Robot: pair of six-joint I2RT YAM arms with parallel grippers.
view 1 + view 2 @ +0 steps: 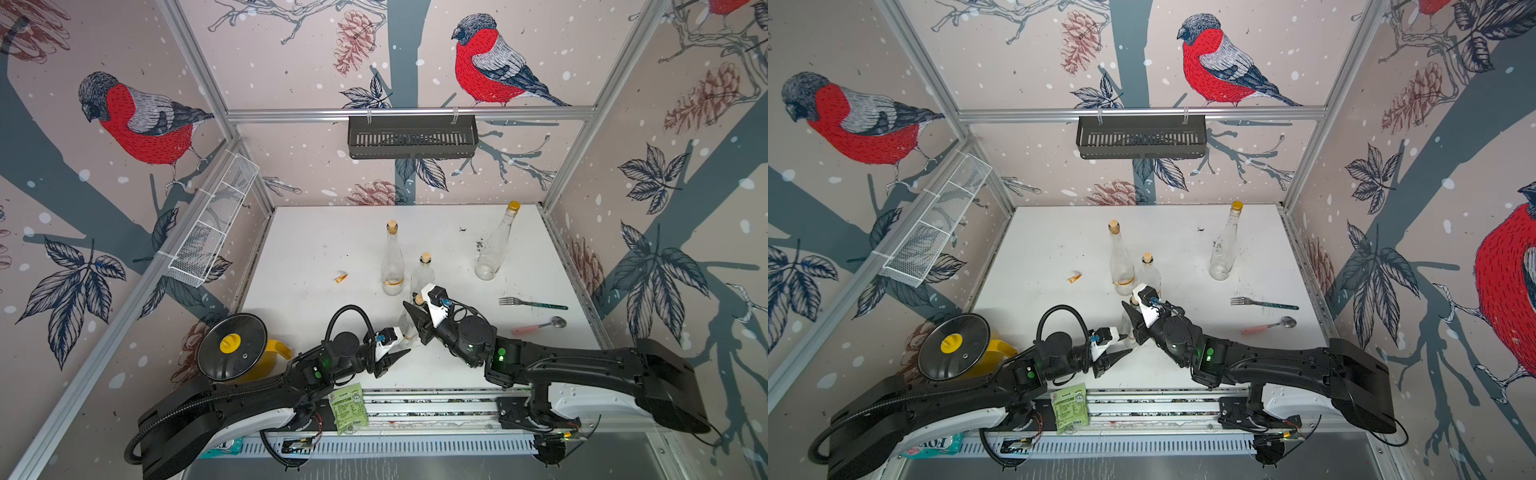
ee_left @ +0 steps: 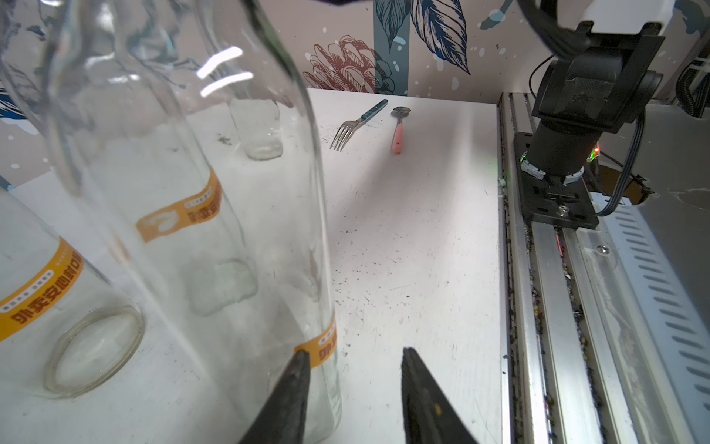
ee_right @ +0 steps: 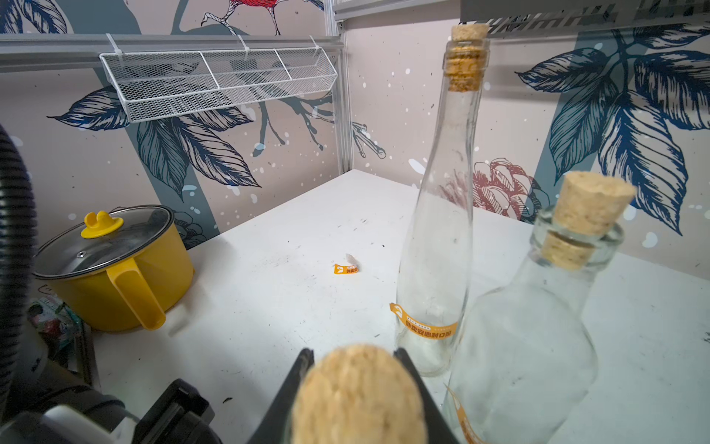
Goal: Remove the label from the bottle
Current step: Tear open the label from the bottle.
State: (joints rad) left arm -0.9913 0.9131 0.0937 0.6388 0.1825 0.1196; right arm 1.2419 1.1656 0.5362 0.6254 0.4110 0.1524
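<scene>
Glass ahead, slick and breakable, I judge. My left pincer [image 2: 353, 351] stands apart at the counter's [image 2: 422, 250] 6 o'clock, one fingertip [image 2: 297, 378] touching the thin orange label [image 2: 322, 346] low on the bottle [image 2: 284, 215]; I'd pinch that flimsy edge. Beyond, the right pincer [image 3: 355, 357] clamps its corked neck.

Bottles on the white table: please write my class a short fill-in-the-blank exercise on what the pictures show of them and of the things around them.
1. The right gripper is shut on the held bottle, which is stoppered with a ___.
2. The left gripper has its jaws open beside the ___ label near that bottle's base.
3. The tall bottle standing apart from the others wears a ___ cap.
4. Beside the fork lies a spoon with a ___ handle.

Missing words: cork; orange; yellow; pink.
</scene>
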